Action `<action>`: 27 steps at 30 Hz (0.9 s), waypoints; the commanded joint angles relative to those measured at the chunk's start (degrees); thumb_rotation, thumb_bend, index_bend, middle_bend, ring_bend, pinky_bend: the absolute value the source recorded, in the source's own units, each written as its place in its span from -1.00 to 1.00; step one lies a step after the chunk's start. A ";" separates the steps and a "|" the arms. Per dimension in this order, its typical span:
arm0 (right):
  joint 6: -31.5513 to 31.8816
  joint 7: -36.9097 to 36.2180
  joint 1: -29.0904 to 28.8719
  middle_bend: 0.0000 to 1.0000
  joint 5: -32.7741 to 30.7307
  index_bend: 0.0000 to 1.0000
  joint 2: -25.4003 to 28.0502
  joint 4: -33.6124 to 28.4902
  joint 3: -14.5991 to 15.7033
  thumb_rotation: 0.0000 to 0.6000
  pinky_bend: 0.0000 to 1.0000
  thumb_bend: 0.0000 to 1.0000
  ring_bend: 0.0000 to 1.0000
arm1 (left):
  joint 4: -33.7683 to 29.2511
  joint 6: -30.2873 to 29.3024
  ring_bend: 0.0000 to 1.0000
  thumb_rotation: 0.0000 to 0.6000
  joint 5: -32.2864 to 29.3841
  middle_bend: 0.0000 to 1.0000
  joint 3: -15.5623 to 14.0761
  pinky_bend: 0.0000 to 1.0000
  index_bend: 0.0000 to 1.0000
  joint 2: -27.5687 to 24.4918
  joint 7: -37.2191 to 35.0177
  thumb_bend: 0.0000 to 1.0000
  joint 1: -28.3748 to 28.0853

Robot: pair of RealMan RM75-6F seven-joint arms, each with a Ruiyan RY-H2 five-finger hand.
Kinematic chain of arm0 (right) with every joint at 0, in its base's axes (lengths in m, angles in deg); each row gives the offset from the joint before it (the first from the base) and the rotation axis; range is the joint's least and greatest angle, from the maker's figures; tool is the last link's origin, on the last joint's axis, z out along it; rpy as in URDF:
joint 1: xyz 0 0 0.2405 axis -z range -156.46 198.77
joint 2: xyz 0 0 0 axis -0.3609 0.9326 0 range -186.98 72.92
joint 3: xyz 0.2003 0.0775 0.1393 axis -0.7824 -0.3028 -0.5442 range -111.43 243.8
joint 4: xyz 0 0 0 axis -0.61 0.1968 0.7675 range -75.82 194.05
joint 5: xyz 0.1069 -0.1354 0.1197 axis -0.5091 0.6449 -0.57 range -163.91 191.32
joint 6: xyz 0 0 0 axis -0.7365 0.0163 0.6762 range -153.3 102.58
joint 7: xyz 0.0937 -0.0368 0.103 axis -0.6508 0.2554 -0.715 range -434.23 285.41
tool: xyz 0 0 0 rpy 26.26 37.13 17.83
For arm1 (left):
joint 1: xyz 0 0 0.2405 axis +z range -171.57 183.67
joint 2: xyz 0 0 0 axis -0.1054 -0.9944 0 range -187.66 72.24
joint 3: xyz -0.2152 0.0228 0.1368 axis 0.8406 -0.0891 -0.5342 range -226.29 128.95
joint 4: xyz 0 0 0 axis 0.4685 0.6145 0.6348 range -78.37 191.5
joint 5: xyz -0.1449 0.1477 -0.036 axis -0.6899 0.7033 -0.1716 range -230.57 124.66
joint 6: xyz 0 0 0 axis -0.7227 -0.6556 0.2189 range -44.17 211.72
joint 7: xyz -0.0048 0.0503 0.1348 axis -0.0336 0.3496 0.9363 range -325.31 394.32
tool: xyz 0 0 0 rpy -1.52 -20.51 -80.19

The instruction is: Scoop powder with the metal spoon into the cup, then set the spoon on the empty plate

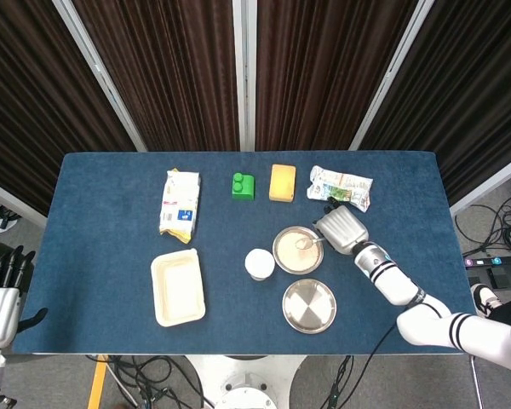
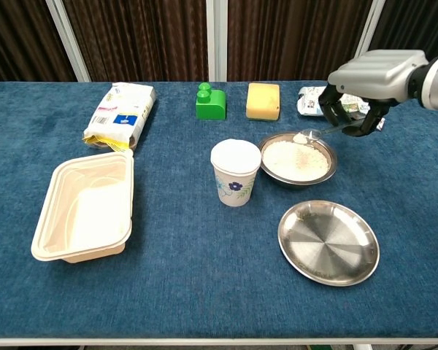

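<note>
Our right hand pinches the spoon, heaped with powder, above the bowl; we should keep it level and unhurried crossing to the cup.

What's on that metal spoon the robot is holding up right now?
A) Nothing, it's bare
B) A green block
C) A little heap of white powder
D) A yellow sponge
C: in the chest view, the metal spoon, held by the right hand, carries a small white mound just above the round metal bowl of powder, not yet over the white paper cup.
</note>
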 commanded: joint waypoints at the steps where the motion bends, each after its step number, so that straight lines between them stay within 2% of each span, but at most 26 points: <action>1: 0.92 -2.70 0.73 0.16 1.99 0.19 2.07 -2.66 -0.87 1.00 -0.79 -0.35 -0.47 | -0.08 0.16 -0.94 1.00 -0.04 -0.79 0.05 -1.00 -0.80 -0.02 0.10 -1.00 -0.12; 7: 0.13 -5.41 -0.18 0.16 5.09 0.19 4.64 -7.63 -2.28 1.00 -0.79 -0.35 -0.47 | 0.05 0.11 -0.94 1.00 0.05 -0.79 0.23 -1.00 -0.80 0.10 0.46 -1.00 -0.32; 14: -3.49 -2.20 -3.55 0.16 5.44 0.19 3.65 -9.80 -3.36 1.00 -0.80 -0.35 -0.47 | 0.21 -0.36 -0.94 1.00 0.20 -0.79 0.11 -1.00 -0.80 0.20 0.26 -1.00 -0.04; 20: -5.69 7.76 -7.13 0.16 2.90 0.19 1.50 -9.07 -3.18 1.00 -0.82 -0.35 -0.47 | 0.59 -0.67 -0.94 1.00 -0.01 -0.79 -0.14 -1.00 -0.80 0.40 -0.34 -1.00 0.48; 27: -4.32 22.17 -10.44 0.16 0.74 0.19 -0.15 -10.49 -1.76 1.00 -0.85 -0.35 -0.47 | 1.12 -1.01 -0.94 1.00 -0.09 -0.79 -0.22 -1.00 -0.80 0.76 -1.14 -1.00 0.86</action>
